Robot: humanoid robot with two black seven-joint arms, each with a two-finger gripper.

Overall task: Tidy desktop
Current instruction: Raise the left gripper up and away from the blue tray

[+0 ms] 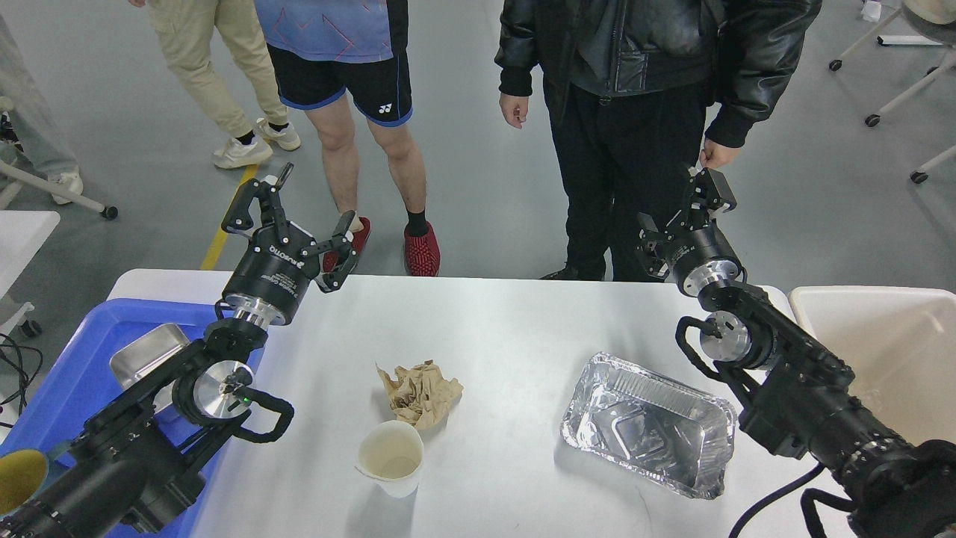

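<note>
The small white paper cup [390, 457], empty and upright near the front of the wide white smooth desktop [515, 329], looks light and crushable, best pinched at its rim. Behind it lies soft crumpled brown paper [420, 393]; right, an empty, flimsy foil tray [648, 424]. The left gripper [310, 224] hangs spread; the right gripper's [683, 213] fingers are spread too. A blue plastic tray [82, 373] holds a steel tin [149, 351]; the beige bin [889, 351] looks empty.

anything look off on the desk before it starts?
Loose litter on the desktop: a crumpled brown paper wad touching a used paper cup, and an empty foil tray, dented and sitting askew. No spill visible. Neither gripper holds anything.
</note>
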